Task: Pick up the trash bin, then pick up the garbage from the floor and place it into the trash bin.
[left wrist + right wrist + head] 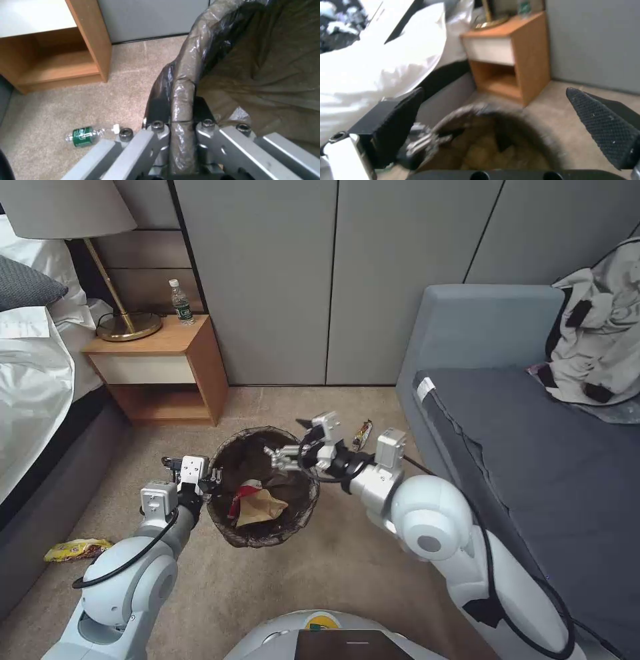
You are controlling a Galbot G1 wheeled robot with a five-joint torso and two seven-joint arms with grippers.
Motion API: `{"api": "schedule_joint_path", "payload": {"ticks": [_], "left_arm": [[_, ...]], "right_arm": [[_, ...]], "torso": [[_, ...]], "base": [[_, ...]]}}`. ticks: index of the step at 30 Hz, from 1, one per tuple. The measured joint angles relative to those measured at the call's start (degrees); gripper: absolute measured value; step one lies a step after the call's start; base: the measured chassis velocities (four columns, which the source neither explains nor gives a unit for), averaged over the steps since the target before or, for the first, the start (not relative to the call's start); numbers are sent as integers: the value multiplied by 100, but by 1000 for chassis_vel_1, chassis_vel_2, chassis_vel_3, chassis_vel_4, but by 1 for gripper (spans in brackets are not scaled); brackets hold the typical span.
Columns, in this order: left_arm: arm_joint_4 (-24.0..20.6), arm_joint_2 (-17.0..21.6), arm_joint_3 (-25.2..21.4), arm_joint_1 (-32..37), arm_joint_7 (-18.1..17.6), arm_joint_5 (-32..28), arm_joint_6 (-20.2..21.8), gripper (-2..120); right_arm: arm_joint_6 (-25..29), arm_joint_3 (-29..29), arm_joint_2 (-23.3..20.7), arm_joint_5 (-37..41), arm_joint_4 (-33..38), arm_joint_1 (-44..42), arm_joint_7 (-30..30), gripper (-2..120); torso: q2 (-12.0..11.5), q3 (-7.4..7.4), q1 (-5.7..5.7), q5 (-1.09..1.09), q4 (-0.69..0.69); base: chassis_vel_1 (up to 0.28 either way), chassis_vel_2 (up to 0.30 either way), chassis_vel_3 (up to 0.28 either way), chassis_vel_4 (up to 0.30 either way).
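Observation:
The trash bin (303, 517), lined with a dark crinkled bag, hangs just above the floor (333, 573). My left gripper (212, 484) is shut on its left rim; the left wrist view shows the left gripper (181, 110) clamping the bag-covered rim (186, 72). Inside lie a red-and-white cup and a brown paper scrap (259, 505). My right gripper (275, 457) hovers over the bin's far right side, open with nothing between its fingers (603, 120). Garbage on the carpet: a snack wrapper (362, 434), a yellow wrapper (78, 549) and a small green-labelled bottle (85, 132).
A wooden nightstand (167, 370) with a lamp and an upright bottle (181, 303) stands back left beside the bed (33, 380). A grey sofa (533, 460) runs along the right. Grey cabinet doors close off the back.

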Motion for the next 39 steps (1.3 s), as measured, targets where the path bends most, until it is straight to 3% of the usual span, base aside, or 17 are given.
{"api": "schedule_joint_path", "payload": {"ticks": [7, 17, 23, 27, 35, 39], "left_arm": [[-22, -37, -75, 11, -8, -13, -1, 3], [-71, -63, -162, 77, -10, -46, -6, 3], [-79, -60, -250, 105, 25, -58, -16, 3], [-98, -83, -309, 103, 41, -76, -24, 3], [-104, -90, -324, 110, 98, -72, -35, 3], [-104, -98, -311, 113, 125, -42, -43, 3]], "right_arm": [[327, 618, -264, -220, 175, -141, 51, 100], [729, 1596, -137, -1620, 212, -1016, 19, 100], [864, 2305, 274, -2494, 148, -1747, -92, 100], [1060, 2693, 774, -2930, 262, -2653, -128, 100], [1665, 3135, 1361, -3938, 303, -3514, -497, 100], [1897, 3310, 1512, -4067, 288, -3800, -642, 100]], "torso": [[0, 0, 0, 0, 0], [0, 0, 0, 0, 0], [0, 0, 0, -1, 0], [0, 0, 0, -1, -2], [0, 0, 0, -1, 0], [0, -1, 0, -1, 0]], "base": [[0, 0, 0, 0], [0, 0, 0, 0], [0, 0, 0, 0], [0, 0, 0, 0], [0, 0, 0, 0], [0, 0, 0, 0]]}}
